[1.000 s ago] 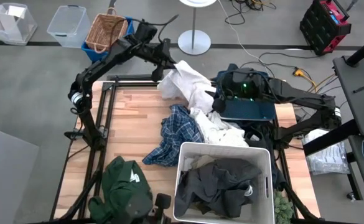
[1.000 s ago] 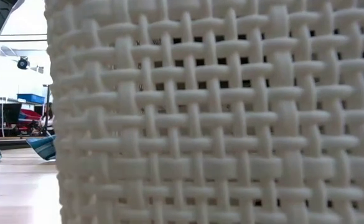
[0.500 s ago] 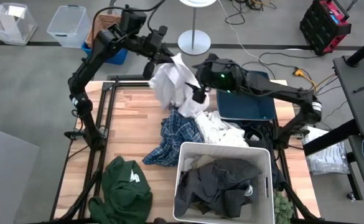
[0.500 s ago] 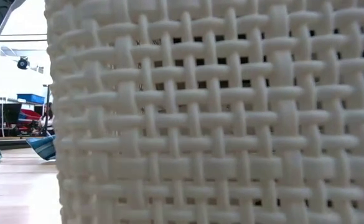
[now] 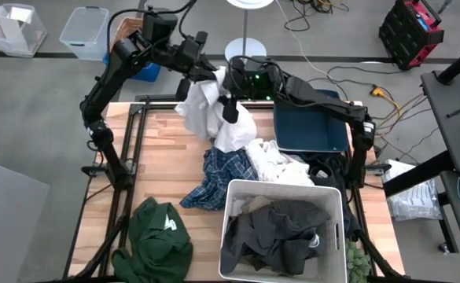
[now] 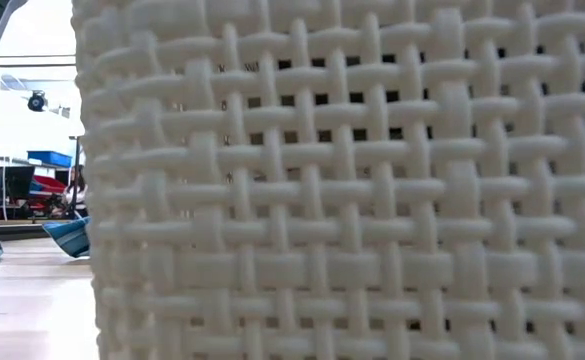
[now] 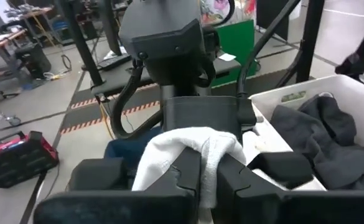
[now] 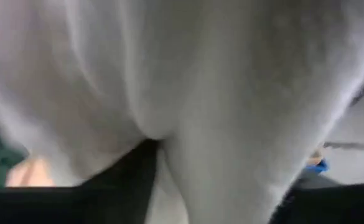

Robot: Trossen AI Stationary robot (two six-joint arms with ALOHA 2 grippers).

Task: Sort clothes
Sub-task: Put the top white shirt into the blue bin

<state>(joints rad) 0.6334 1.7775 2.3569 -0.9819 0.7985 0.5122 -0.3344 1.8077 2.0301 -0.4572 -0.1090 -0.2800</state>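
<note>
White garment (image 5: 214, 110) hangs above the bench's (image 5: 163, 157) far edge, pinched in the clenched left claw (image 5: 200, 75). The right claw (image 5: 228, 106) presses into its folds, grip unclear; it should clamp a free edge before spreading.

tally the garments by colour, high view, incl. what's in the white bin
White: 2, one lifted by the left gripper as white garment, one white heap on the table
Blue-and-white plaid: 1, plaid shirt
Dark green: 1, green garment
Dark grey: 1 pile in the white bin; separate pieces cannot be told apart
Black: 1, beside the white bin
Beige: 1, in the white bin
Total: at least 7
</note>
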